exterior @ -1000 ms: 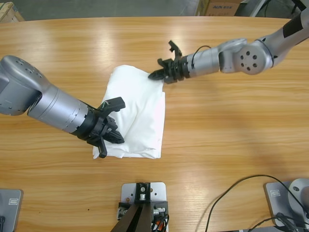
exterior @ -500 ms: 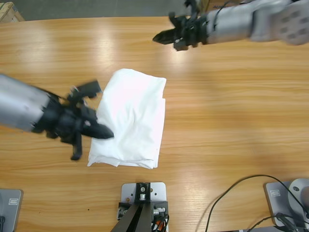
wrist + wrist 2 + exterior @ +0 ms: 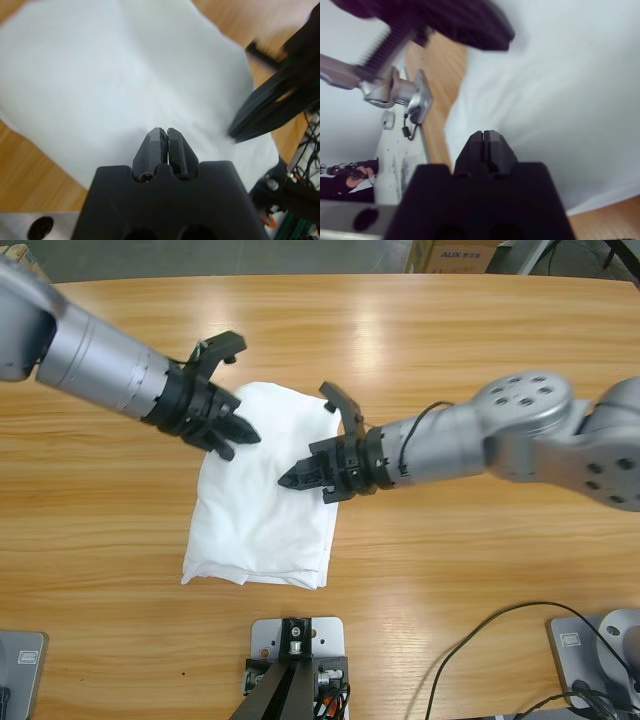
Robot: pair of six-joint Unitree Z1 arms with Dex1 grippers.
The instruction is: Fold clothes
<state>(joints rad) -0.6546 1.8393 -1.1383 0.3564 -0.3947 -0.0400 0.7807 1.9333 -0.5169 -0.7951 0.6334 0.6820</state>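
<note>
Part of the folded white T-shirt is hidden under both grippers in the high view. It lies at the frame's centre on the wooden table. The left gripper, entering from the upper left, has its jaws pressed together empty over the shirt's upper left corner. The right gripper, reaching in from the right, is likewise closed, holding nothing, its tip over the shirt's middle.
</note>
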